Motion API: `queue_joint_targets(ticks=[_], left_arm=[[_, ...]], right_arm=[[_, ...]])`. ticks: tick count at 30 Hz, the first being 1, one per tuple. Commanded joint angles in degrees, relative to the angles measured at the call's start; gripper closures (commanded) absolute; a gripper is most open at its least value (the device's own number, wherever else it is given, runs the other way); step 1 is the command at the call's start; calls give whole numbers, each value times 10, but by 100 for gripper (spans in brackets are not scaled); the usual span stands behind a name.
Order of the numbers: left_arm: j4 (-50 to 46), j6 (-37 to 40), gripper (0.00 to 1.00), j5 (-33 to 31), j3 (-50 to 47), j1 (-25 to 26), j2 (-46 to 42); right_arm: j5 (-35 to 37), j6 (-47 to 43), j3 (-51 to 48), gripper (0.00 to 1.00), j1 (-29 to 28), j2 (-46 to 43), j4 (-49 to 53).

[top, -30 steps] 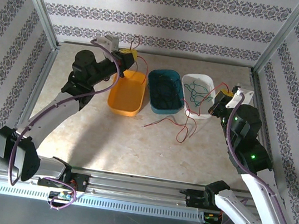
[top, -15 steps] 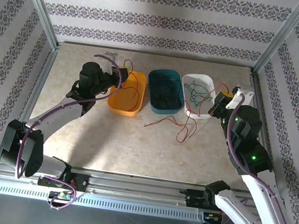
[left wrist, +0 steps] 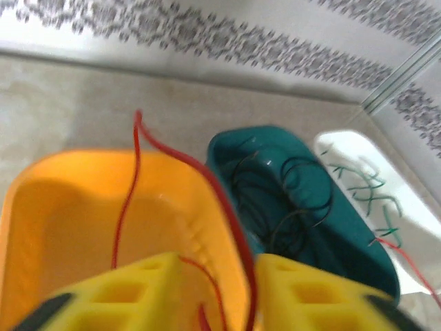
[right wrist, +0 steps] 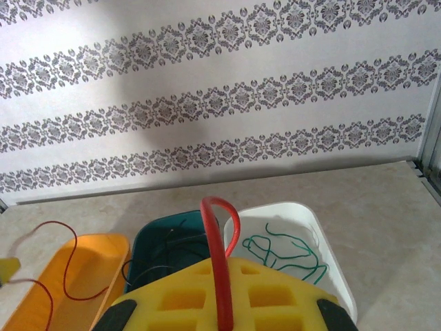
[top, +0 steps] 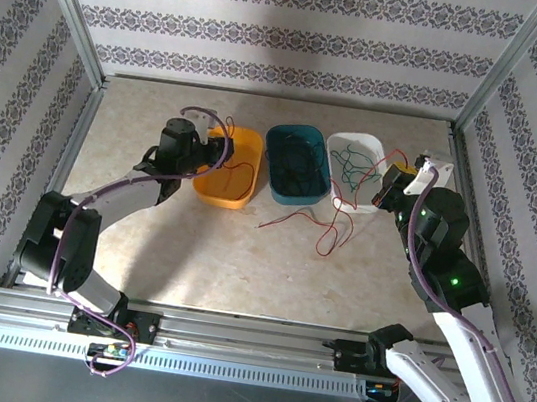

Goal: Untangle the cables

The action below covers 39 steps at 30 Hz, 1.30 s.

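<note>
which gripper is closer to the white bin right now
Right. The right gripper, shut on a red cable, sits at the white bin's right edge; the left gripper is over the orange bin.

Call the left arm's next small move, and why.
Probably lift the left gripper straight up off the orange bin. Its jaws stand apart, and the red wire between them already trails into the bin, so it looks released. Rising clear should avoid snagging it. More red wires lie on the table; the right gripper is shut on a red loop.
</note>
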State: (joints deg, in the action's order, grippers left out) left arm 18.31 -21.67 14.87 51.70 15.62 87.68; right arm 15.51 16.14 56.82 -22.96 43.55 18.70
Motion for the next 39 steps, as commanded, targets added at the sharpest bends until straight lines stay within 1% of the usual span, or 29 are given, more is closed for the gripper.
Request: queue_joint_targets(ticks=[1,2,3,7,9,12,13,15,17,18,20,23,25,28,34,39], left_arm=[[-24,-3,32,-17,13,-7,8],[-29,3,24,-18,22,-6,7],[-34,7,21,-20,30,-6,5],[-53,30,18,-13,61,-5,-18],[-70,37,15,-16,75,-4,-29],[-95,56,14,-27,82,7,-53],[-104,65,14,-22,83,12,-62],[-118,83,14,9,81,30,-78],[-128,93,14,72,76,57,-86],[-133,98,14,95,73,75,-86],[-153,120,14,128,72,124,-76],[-183,150,15,148,80,204,-32],[-174,155,15,151,85,251,9],[-140,171,15,124,100,303,76],[-92,165,18,131,180,340,219],[-63,143,26,129,211,341,287]], right_arm=[[-8,4,4,100,5,-1,-3],[-10,4,5,100,5,1,-3],[-12,3,5,100,5,2,-3],[-16,7,6,100,5,9,-5],[-17,6,8,100,5,12,-5],[-19,3,11,100,5,16,-4],[-20,2,12,100,5,18,-4],[-25,0,15,100,5,21,-2],[-34,0,17,100,5,27,-2],[-38,0,17,100,5,29,-3],[-45,3,17,100,5,34,-2],[-44,11,17,100,5,34,-2],[-33,16,17,100,7,31,-3],[-23,24,19,100,16,28,-2],[-43,49,14,100,37,19,5],[-46,53,5,100,47,2,11]])
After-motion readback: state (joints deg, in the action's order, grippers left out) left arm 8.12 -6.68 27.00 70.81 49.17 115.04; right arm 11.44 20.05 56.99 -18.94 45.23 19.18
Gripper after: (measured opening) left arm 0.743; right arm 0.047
